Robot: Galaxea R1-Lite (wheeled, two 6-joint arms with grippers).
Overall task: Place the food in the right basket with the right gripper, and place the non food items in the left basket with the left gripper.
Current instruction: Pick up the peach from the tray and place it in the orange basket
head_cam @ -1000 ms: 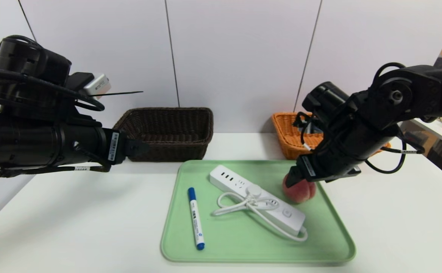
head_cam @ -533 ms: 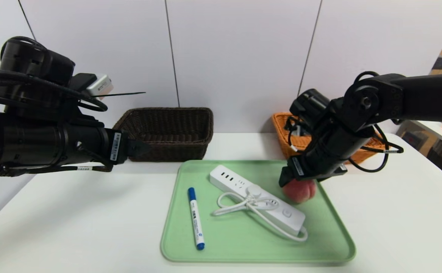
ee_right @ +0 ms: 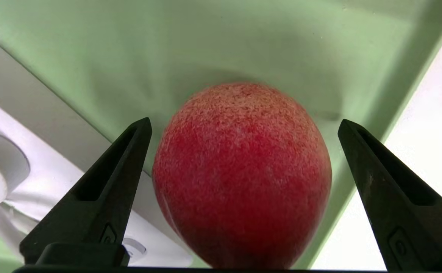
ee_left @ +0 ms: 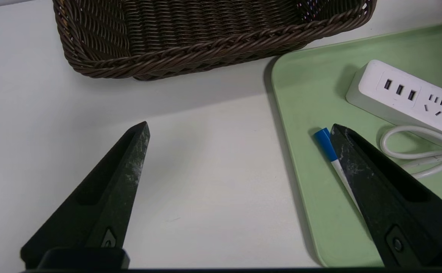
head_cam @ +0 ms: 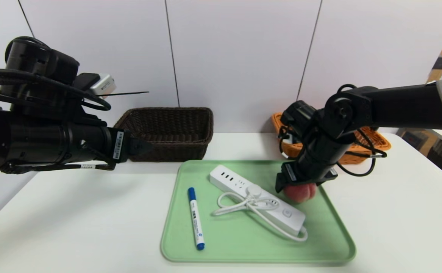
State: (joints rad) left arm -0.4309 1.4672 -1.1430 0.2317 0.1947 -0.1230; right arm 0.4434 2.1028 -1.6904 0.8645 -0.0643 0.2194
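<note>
Looking nearest first: blue-capped marker (head_cam: 196, 219) lies flat on the green tray (head_cam: 243, 242), left of the white power strip (head_cam: 258, 199) with its coiled cord; in the left wrist view one finger hides most of the marker's barrel, only the cap end shows. Peach (head_cam: 300, 192) sits on the tray's right side, just beside the strip, its top hidden in the head view by the right gripper (head_cam: 295, 185) directly over it. Right wrist view: jaws spread wide, peach (ee_right: 241, 176) centred between them, gap visible on both sides, no contact; its lower part is cut off by the frame edge. Left gripper (ee_left: 239, 129) hangs over the bare table (head_cam: 73, 220) left of the tray, jaws released and holding nothing, its tips hard to pick out in the head view against the dark basket (head_cam: 167, 131). Farther back, the orange basket (head_cam: 376, 142) is largely blocked by the right arm, contents can't be judged
</note>
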